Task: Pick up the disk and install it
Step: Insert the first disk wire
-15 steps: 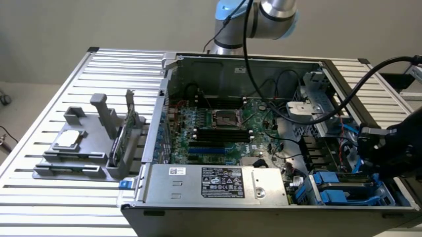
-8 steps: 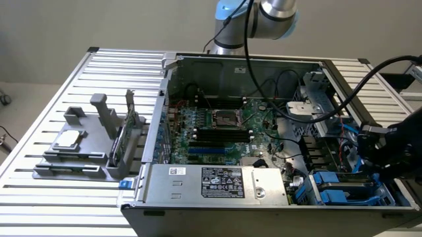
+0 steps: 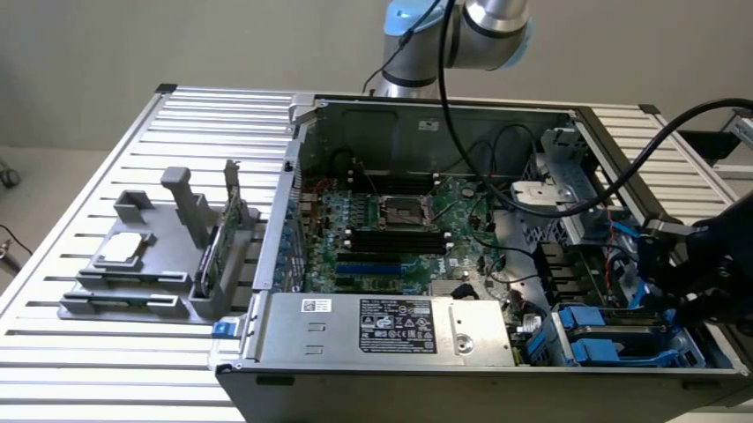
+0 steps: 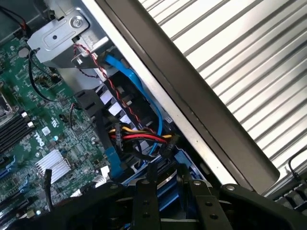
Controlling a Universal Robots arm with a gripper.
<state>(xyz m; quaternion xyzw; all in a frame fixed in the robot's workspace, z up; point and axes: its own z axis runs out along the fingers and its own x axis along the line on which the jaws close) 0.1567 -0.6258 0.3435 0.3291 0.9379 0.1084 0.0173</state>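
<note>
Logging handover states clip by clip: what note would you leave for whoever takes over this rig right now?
The tool is down inside the computer case, at the drive bay in the corner on the exterior view's right. Its grip cannot be told.
A blue bracket frame sits right at the tool's tip, beside the red-and-yellow cable bundle. It is likely the disk.
Done: the disk appears to have reached the bay. The grey fixture on the table carries a small chip and an upright card.
Left: seating is not confirmed.
</note>
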